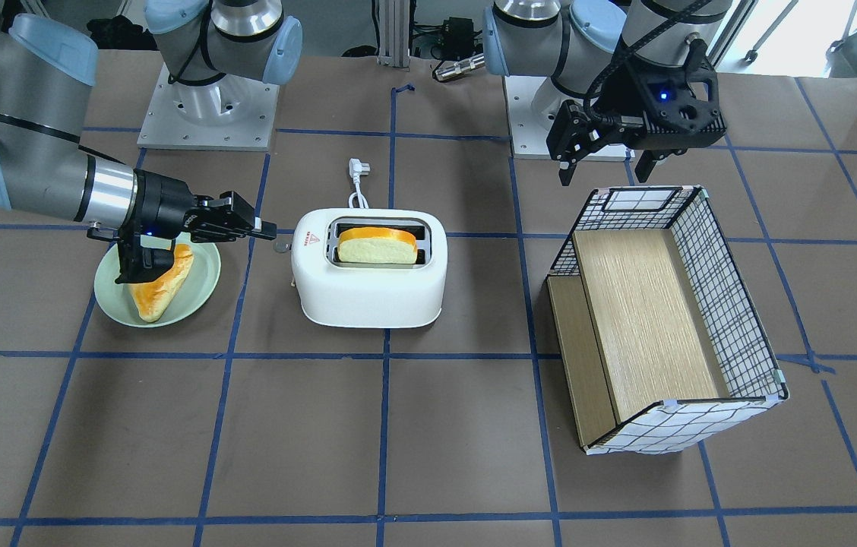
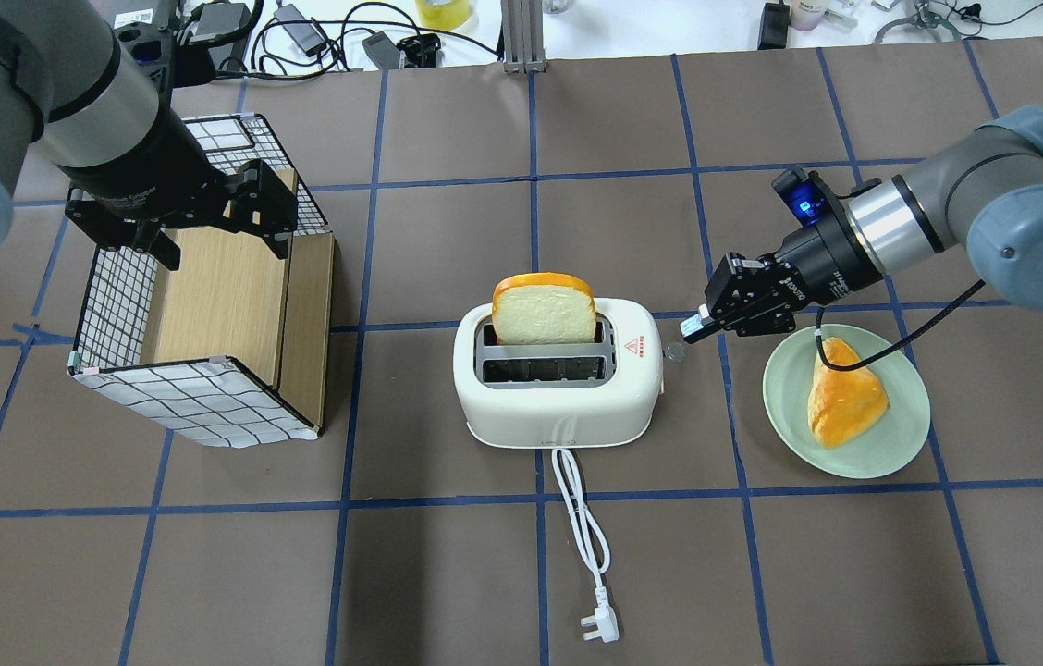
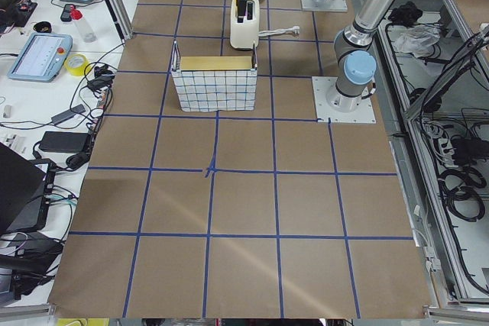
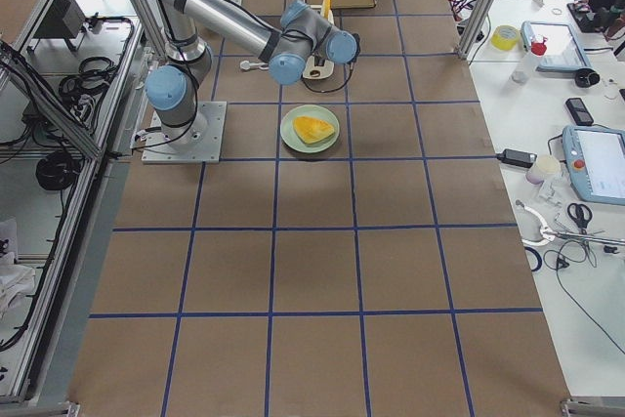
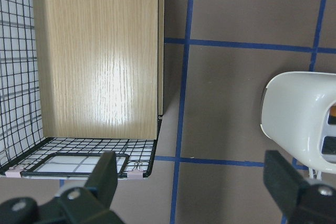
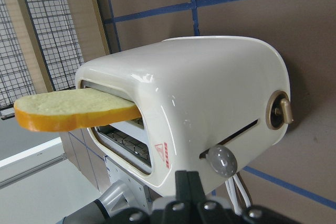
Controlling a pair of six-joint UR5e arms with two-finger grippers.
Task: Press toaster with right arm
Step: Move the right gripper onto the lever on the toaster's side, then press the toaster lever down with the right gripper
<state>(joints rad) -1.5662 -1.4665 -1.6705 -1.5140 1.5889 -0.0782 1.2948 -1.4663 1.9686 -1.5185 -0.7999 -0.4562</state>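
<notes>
Brown table (image 2: 447, 573) with a blue tape grid is filling the whole scene, with cables and gear lying along the far edge in the overhead view.

The toaster (image 2: 558, 407) is sitting pretty much dead center on the table, upright, slots facing up. Its white cord (image 2: 582, 518) is trailing off toward the robot's side. A bread slice (image 2: 545, 310) is standing in one slot and sticking well out of the top, while the other slot is showing bare.

The right gripper (image 2: 690, 326) is coming in at a downward slant from the plate side, fingers (image 6: 185, 179) pinched together and carrying nothing. Its tip is hanging just above the grey lever knob (image 6: 221, 160) on the toaster's end face. The knob is sitting at the upper end of its slot. Whether the tip is touching it, I can't tell.

Under that wrist a pale green plate (image 2: 891, 453) is sitting beside the toaster, with a triangular golden pastry (image 2: 845, 402) lying on it.

Over on the other side, the left gripper (image 1: 607, 163) is hovering spread wide, holding nothing, above the robot-side end of a wire basket (image 2: 198, 398). The basket is lying tipped on its side, with wooden boards showing inside, well apart from the toaster.
</notes>
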